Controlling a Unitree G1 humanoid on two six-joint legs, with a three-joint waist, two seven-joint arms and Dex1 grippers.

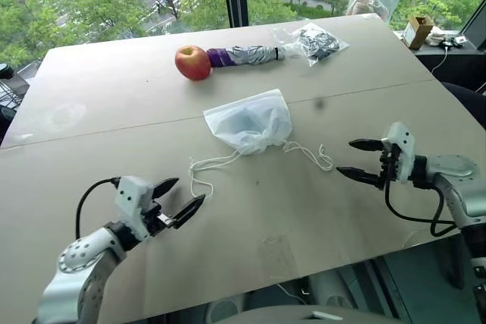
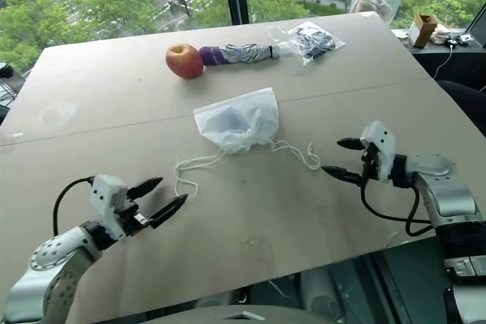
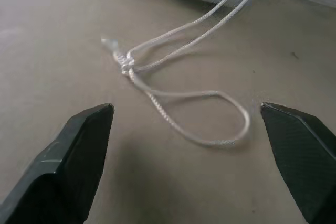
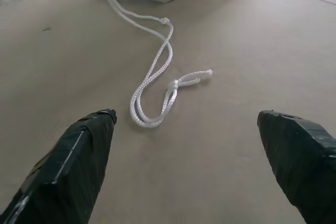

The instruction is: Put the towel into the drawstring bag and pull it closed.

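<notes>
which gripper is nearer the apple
Left, though both are far. The apple sits at the table's far side; the left gripper is open near the front-left, the right gripper open to the right.

Table [image 1: 114,96] with bag [image 1: 250,123], apple [image 1: 193,62], umbrella [image 1: 247,55]

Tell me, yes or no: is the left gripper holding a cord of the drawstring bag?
No. The left gripper hangs open, its fingers apart with the cord lying loose on the table between them.
</notes>
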